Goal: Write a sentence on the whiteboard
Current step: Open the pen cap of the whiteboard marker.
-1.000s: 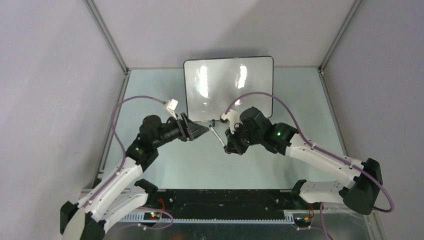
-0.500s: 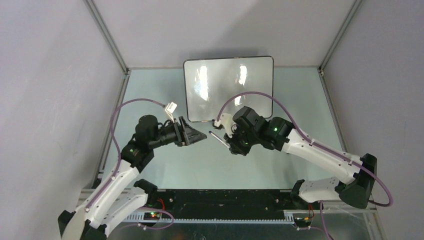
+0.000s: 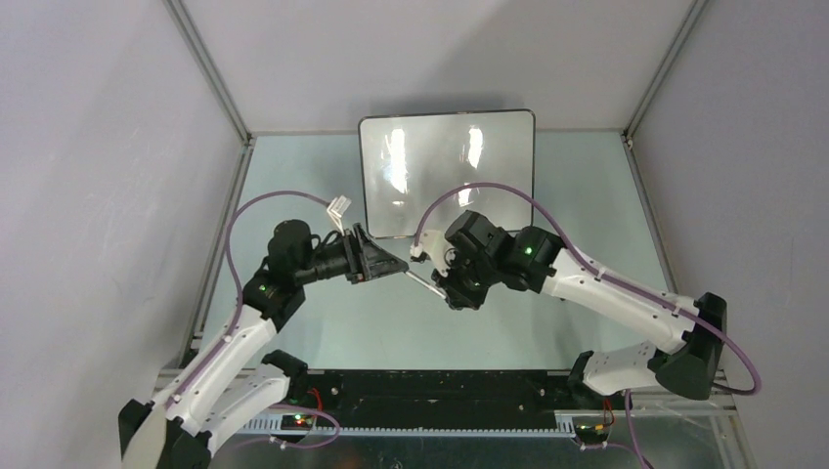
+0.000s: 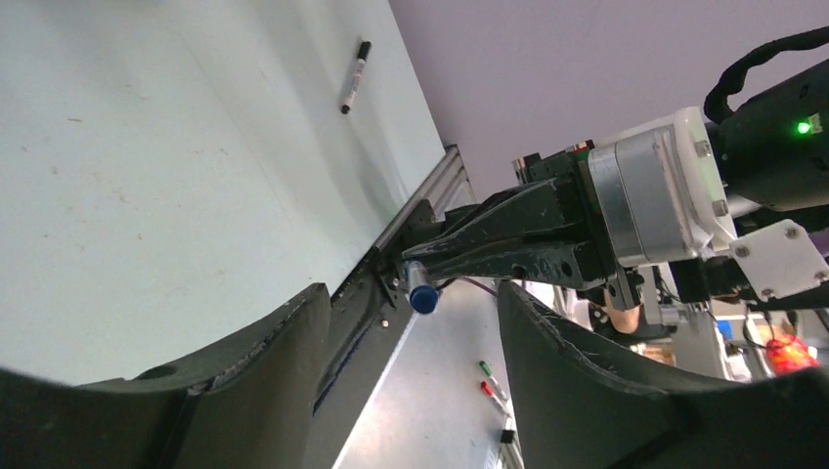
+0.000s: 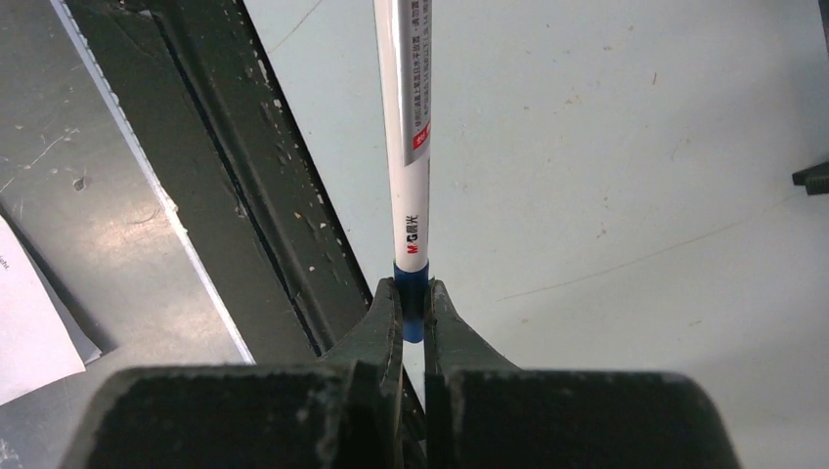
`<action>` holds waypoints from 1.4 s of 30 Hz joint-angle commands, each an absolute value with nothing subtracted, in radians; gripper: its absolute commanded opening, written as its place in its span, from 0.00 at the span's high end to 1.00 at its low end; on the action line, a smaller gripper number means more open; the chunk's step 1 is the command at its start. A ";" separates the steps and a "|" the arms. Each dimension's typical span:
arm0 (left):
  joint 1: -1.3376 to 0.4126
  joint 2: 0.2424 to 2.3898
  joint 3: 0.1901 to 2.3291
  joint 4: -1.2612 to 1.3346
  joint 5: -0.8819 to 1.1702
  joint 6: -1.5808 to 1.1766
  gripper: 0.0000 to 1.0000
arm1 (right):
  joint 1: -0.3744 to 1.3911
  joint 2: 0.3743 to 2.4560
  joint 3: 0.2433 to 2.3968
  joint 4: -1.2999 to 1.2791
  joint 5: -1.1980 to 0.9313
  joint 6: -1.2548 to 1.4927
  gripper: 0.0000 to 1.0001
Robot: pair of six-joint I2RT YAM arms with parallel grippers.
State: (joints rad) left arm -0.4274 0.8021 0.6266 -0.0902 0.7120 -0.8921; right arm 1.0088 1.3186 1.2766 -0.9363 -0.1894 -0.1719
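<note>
The whiteboard stands at the back centre, its face showing only glare; no sentence is in view on it. My right gripper is shut on the blue end of a white marker. The marker's other end, a blue cap, points at my left gripper. That gripper is open, and the cap sits in the gap just ahead of its fingers without touching them. Both grippers hover over the table in front of the board.
A black-capped marker lies on the pale green table. A green marker and a red marker lie beyond the black base rail. White paper lies off the table's edge. Frame posts stand at the back corners.
The right arm has moved slightly nearer with the marker, keeping its free end near the left gripper's tips. The left gripper has shifted slightly nearer and stays open.
</note>
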 commanded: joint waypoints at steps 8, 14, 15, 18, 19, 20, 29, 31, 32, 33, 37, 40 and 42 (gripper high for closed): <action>-0.454 0.868 0.589 0.092 0.870 -0.973 0.43 | 1.057 1.439 1.457 -1.031 -0.223 -0.269 1.00; -0.476 0.878 0.593 0.069 0.874 -0.950 0.47 | 1.065 1.492 1.509 -1.081 -0.190 -0.282 1.00; -0.482 0.881 0.592 0.065 0.873 -0.943 0.48 | 1.065 1.498 1.520 -1.091 -0.187 -0.285 1.00; -0.492 0.880 0.593 0.043 0.874 -0.924 0.49 | 1.067 1.521 1.547 -1.116 -0.177 -0.292 1.00; -0.497 0.882 0.593 0.037 0.872 -0.915 0.50 | 1.068 1.524 1.552 -1.119 -0.178 -0.295 1.00; -0.500 0.884 0.593 0.026 0.873 -0.909 0.50 | 1.069 1.529 1.562 -1.126 -0.175 -0.297 1.00; -0.541 0.913 0.605 -0.042 0.866 -0.851 0.55 | 1.078 1.573 1.613 -1.163 -0.153 -0.326 1.00; -0.547 0.917 0.611 -0.052 0.866 -0.840 0.58 | 1.081 1.584 1.622 -1.169 -0.149 -0.331 1.00; -0.548 0.921 0.613 -0.055 0.868 -0.839 0.58 | 1.082 1.587 1.626 -1.173 -0.150 -0.334 1.00; -0.549 0.922 0.613 -0.057 0.869 -0.838 0.58 | 1.085 1.592 1.627 -1.174 -0.150 -0.336 1.00; -0.551 0.935 0.619 -0.049 0.875 -0.838 0.59 | 1.097 1.603 1.629 -1.176 -0.143 -0.344 1.00; -0.553 0.945 0.626 -0.046 0.884 -0.836 0.66 | 1.101 1.608 1.629 -1.177 -0.141 -0.347 1.00; -0.558 0.950 0.628 -0.045 0.885 -0.834 0.73 | 1.101 1.609 1.630 -1.177 -0.133 -0.346 1.00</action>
